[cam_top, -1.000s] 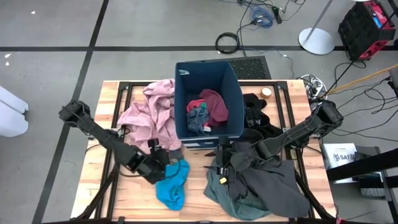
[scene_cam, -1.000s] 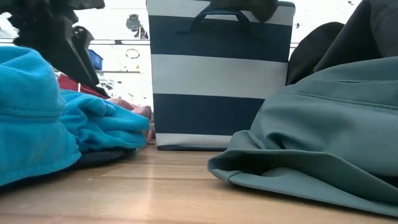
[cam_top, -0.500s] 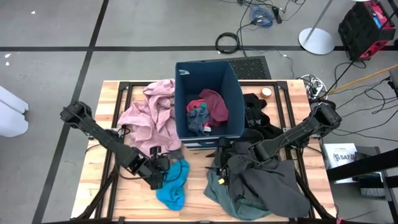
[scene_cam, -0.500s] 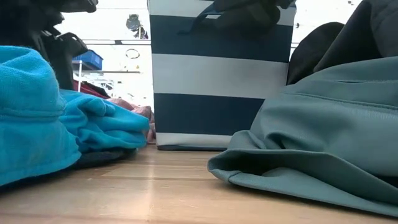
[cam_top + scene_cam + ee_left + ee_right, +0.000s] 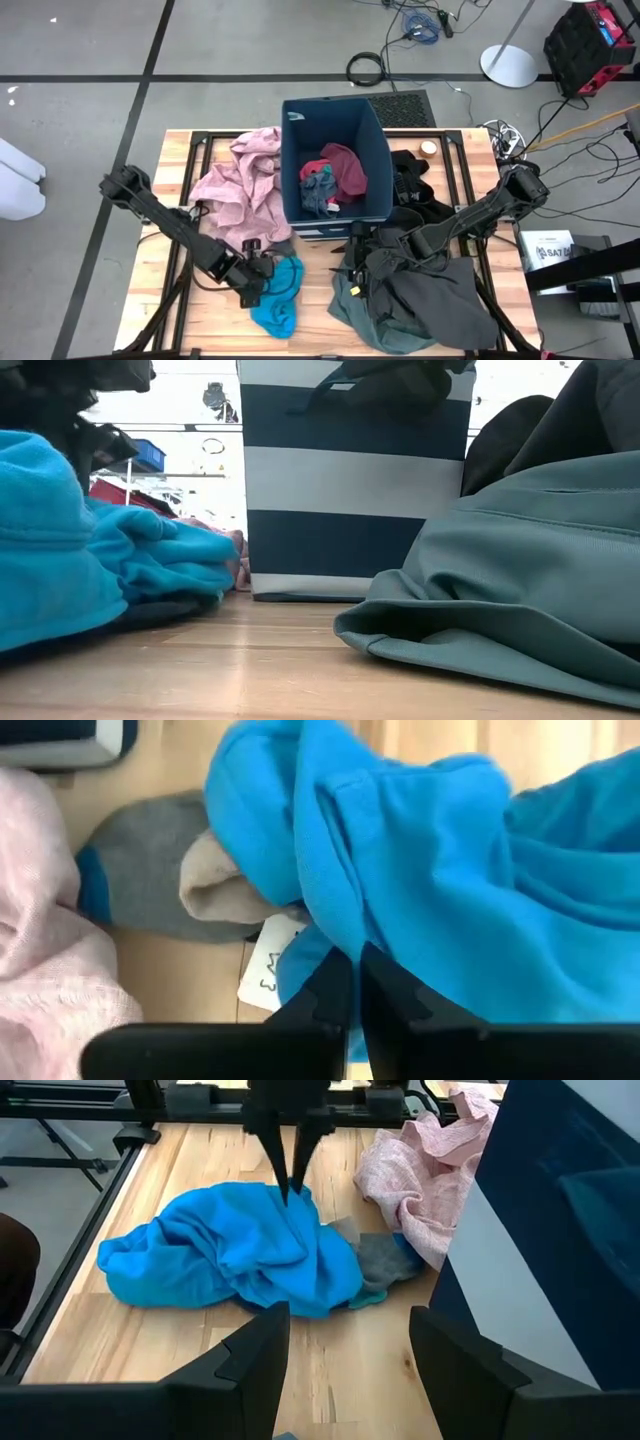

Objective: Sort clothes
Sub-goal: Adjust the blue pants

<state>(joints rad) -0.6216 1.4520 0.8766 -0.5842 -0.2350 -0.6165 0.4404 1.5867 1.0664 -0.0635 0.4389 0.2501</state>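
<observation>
A bright-blue garment [image 5: 277, 303] lies crumpled on the table's near left part, also seen in the low view [image 5: 90, 575]. My left gripper [image 5: 266, 283] is shut on it at its far-left side. Among the other clothes, a dusty-pink garment [image 5: 240, 185] lies left of the navy bin [image 5: 287, 150]. A grey-green garment [image 5: 385, 315] and a dark grey one [image 5: 430, 285] lie heaped near right. My right gripper [image 5: 350, 1365] hangs open above that heap, by the bin's near side. A red piece [image 5: 346, 165] lies in the bin. My left gripper pinches a raised fold of the blue garment [image 5: 335, 925] between its two fingers. The fingers [image 5: 290, 1175] come from above, slanting down. The garment lies slack on the table below them; how many layers are caught I cannot tell.
A grey sock [image 5: 385, 1260] lies between the blue and pink garments. A black garment [image 5: 410, 175] lies right of the bin. The striped bin wall [image 5: 350, 480] stands upright on the table. Bare wood [image 5: 315, 300] shows between the blue garment and the grey-green heap.
My left gripper has tipped further down onto the blue garment, shifting slightly toward the near edge, and has shut on a fold of it. The cloth's far end has bunched up around the fingers; the rest lies where it was.
</observation>
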